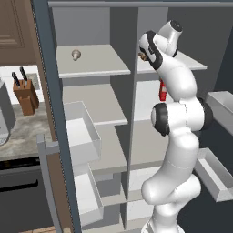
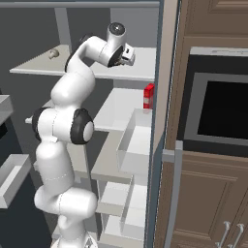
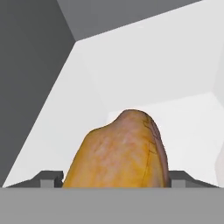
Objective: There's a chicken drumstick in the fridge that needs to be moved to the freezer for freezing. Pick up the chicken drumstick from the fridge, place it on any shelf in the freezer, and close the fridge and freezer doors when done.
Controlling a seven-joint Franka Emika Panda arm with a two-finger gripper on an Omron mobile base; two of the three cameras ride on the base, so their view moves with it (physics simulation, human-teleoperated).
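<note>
The golden-brown chicken drumstick (image 3: 120, 153) sits between my two fingertips (image 3: 50, 177) and touches both, so my gripper (image 3: 116, 177) is shut on it. Seen from the left base, the gripper (image 1: 142, 55) is over the front of the fridge's top shelf (image 1: 191, 61), close to the middle partition. From the right base it (image 2: 130, 54) hangs just above that shelf (image 2: 140, 68). The freezer half (image 1: 95, 63) lies left of the partition. Both doors stand open: the freezer door (image 1: 45, 68) at left, the fridge door (image 2: 164, 72) at right.
A pale mushroom-like knob (image 1: 76, 54) rests on the freezer's top shelf. A slim red box (image 2: 149, 96) stands on the fridge's second shelf. White door bins (image 1: 82, 132) (image 2: 138, 140) jut out on both sides. A knife block (image 1: 25, 93) is on the left counter, an oven (image 2: 223, 106) at right.
</note>
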